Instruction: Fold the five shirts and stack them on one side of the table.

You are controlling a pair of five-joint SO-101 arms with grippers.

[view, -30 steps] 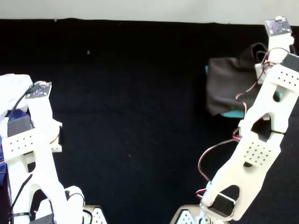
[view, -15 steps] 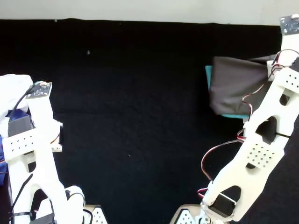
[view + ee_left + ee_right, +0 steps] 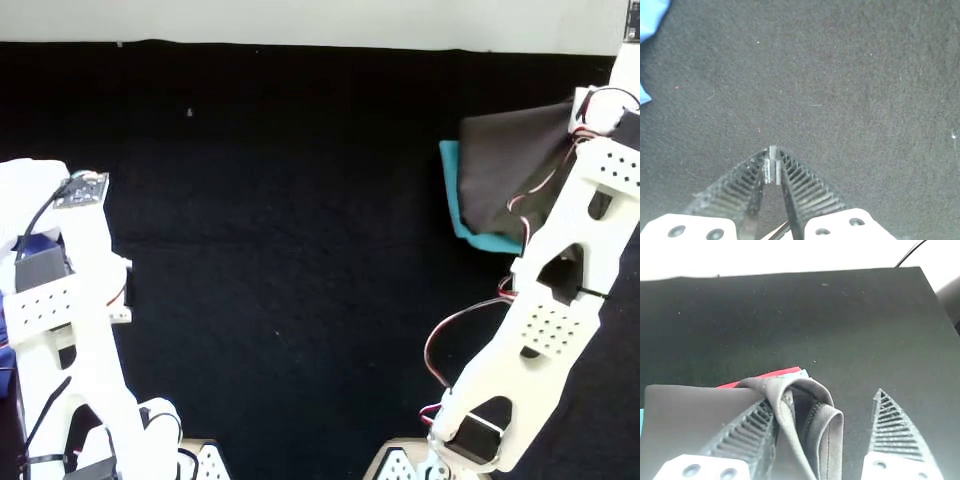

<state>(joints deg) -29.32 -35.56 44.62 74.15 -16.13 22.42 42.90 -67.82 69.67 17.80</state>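
Black cloth covers the tabletop (image 3: 300, 200) across the whole high view. At the upper right lies a folded dark grey shirt (image 3: 505, 165) on top of a teal shirt (image 3: 452, 195), whose edge shows along its left and lower sides. A white shirt (image 3: 25, 190) is heaped at the left edge. My right hand (image 3: 832, 400) stands wide open, a fold of the dark grey shirt draped over one finger, nothing pinched. My left hand (image 3: 772, 157) is closed tight and empty above bare tabletop.
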